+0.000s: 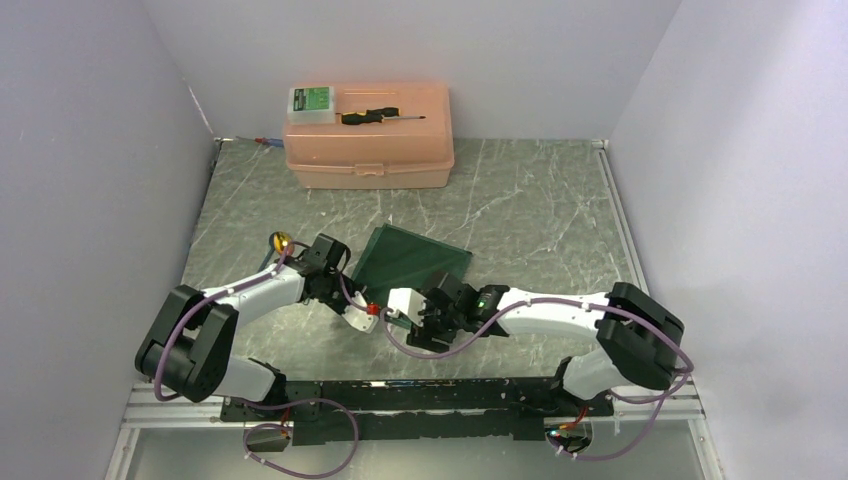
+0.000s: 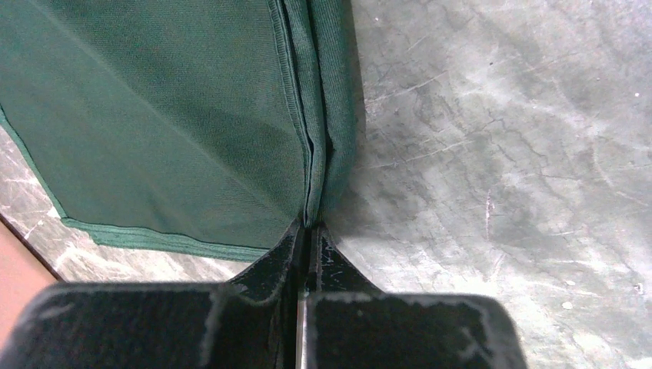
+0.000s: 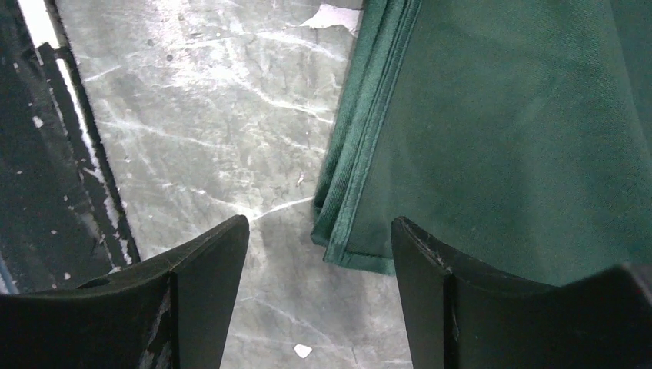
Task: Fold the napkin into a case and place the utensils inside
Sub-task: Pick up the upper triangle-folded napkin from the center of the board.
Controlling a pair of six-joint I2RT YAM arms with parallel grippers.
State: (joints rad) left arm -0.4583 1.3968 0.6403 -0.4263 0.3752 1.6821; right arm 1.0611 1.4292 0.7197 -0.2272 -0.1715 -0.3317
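Top view: one napkin (image 1: 420, 258) is lying mid-bench (image 1: 530, 210), with one gold-headed utensil (image 1: 282, 240) beside my left arm; I am spotting no second. Left wrist: my left claw (image 2: 310, 231) is clenching the soft, limp folded edge. Right wrist: my right claw (image 3: 319, 231) is hanging released over a corner, a likely hold.

Pink box (image 1: 368, 150) behind napkin (image 1: 415, 258), well apart
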